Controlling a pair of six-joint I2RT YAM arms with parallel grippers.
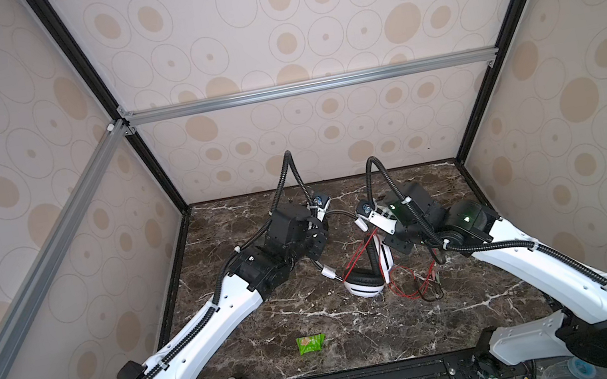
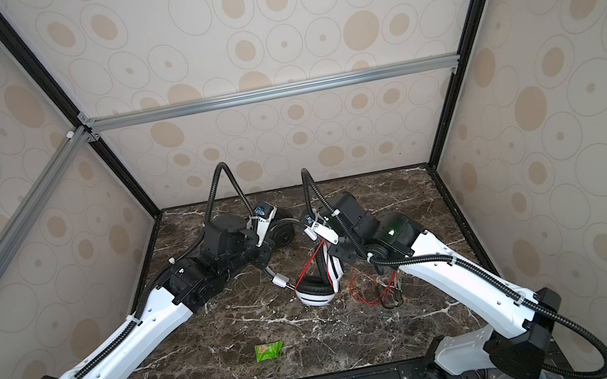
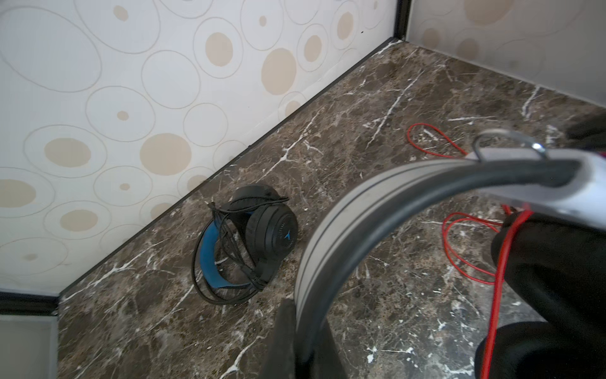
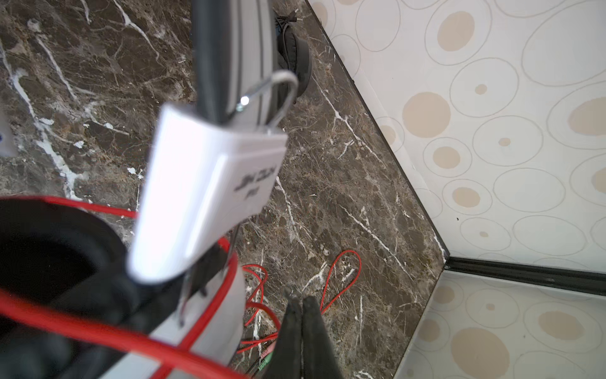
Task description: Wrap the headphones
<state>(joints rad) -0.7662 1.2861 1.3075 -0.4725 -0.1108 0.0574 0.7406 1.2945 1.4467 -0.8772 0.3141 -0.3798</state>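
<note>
Left wrist view: my left fingers point(image 3: 282, 334) clamp the white headset point(image 3: 331, 229) by its headband, upright on the surface point(image 3: 360, 108), I judge for winding the loose red cable point(image 4: 341, 272); right fingers point(image 4: 295, 328) pressed together, cable grip unclear; black headset point(image 3: 262, 236) lies by the back wall point(image 3: 164, 98).

So both white-shelled, black-jointed robot arms, the left arm point(image 1: 208, 329) and the right arm point(image 1: 538, 263), reach in from the near corners and angle toward each other in the middle, black wrists tipped downward. The left black two-finger gripper point(image 3: 305, 315) is clamped tight on the curved band of the white plastic headset point(image 3: 314, 236). The right black two-finger gripper point(image 4: 300, 300) has its fingers pressed flat together.
</note>
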